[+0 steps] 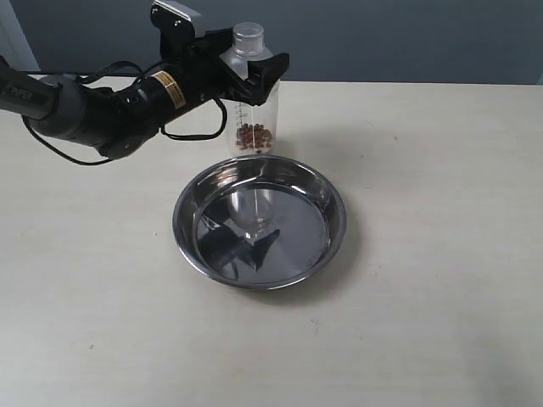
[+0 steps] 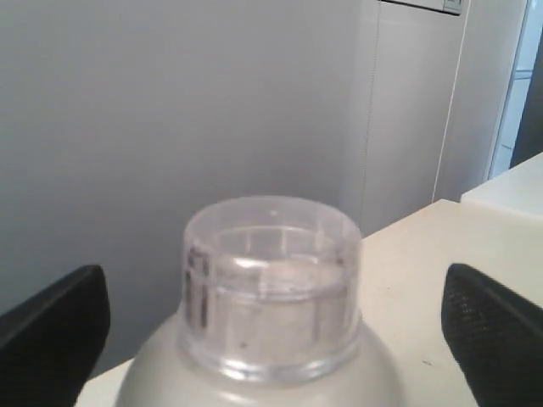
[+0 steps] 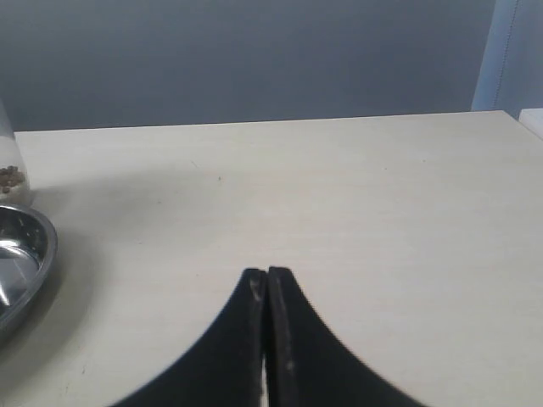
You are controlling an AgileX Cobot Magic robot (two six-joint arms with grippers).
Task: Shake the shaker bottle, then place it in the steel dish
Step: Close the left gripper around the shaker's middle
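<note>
The shaker bottle (image 1: 254, 114) stands upright just behind the steel dish (image 1: 179, 229), and whether its base touches the table is unclear. It is clear plastic with brown beads (image 1: 254, 136) at the bottom. My left gripper (image 1: 250, 72) is open around its frosted domed top, below the small round cap. In the left wrist view the cap (image 2: 271, 280) fills the middle, with a black finger (image 2: 55, 326) on either side. My right gripper (image 3: 267, 273) is shut on nothing, low over bare table. The right wrist view catches the dish rim (image 3: 38, 246) and an edge of the bottle (image 3: 8, 174).
The pale table (image 1: 424, 170) spreads wide around the dish. The left arm and its cables (image 1: 93, 110) stretch in from the far left. A grey wall runs behind the table's back edge.
</note>
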